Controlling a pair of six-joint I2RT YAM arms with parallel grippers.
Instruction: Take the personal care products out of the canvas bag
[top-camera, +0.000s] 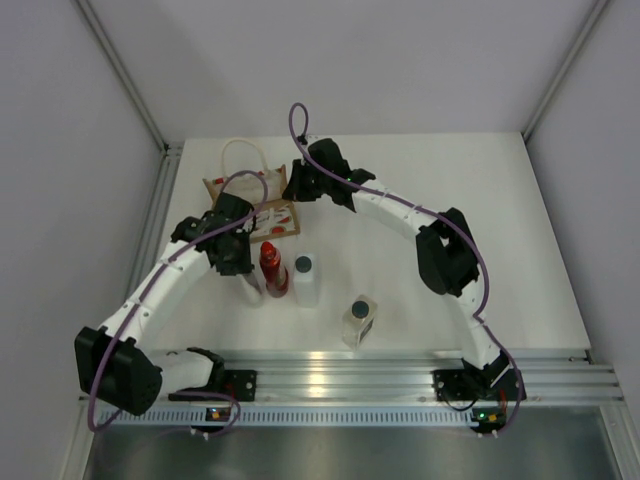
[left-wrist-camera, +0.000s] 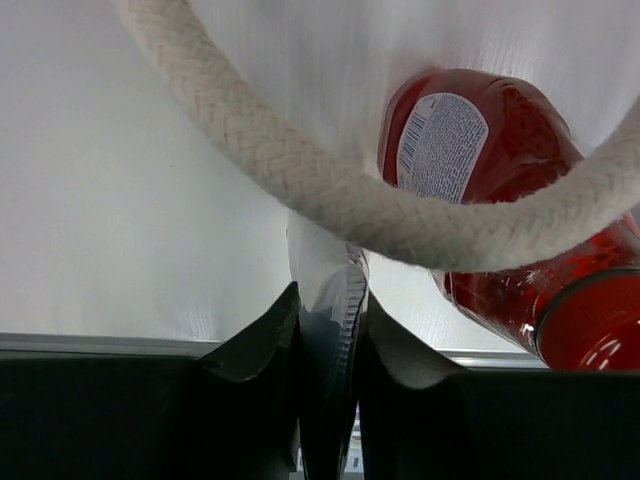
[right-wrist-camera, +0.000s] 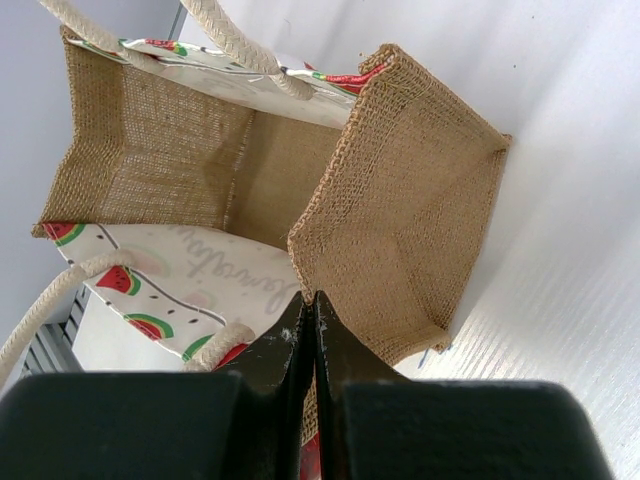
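Observation:
The canvas bag (top-camera: 268, 218) stands at the back left, its tan inside (right-wrist-camera: 170, 170) showing no bottles. My right gripper (top-camera: 298, 190) (right-wrist-camera: 313, 300) is shut on the bag's burlap side panel (right-wrist-camera: 400, 220). My left gripper (top-camera: 240, 262) (left-wrist-camera: 330, 305) is shut on the flat crimped end of the pale translucent tube (left-wrist-camera: 325, 270) (top-camera: 252, 285), just in front of the bag. A white rope handle (left-wrist-camera: 300, 190) lies across the left wrist view. The red bottle (top-camera: 273, 270) (left-wrist-camera: 500, 200) stands beside the tube. Two white bottles with dark caps (top-camera: 304, 280) (top-camera: 360, 320) stand on the table.
The white table (top-camera: 450, 200) ends at an aluminium rail (top-camera: 400, 375) at the near edge. Grey walls close in on the left, back and right. The bag's far rope handle (top-camera: 243, 150) sticks out toward the back wall.

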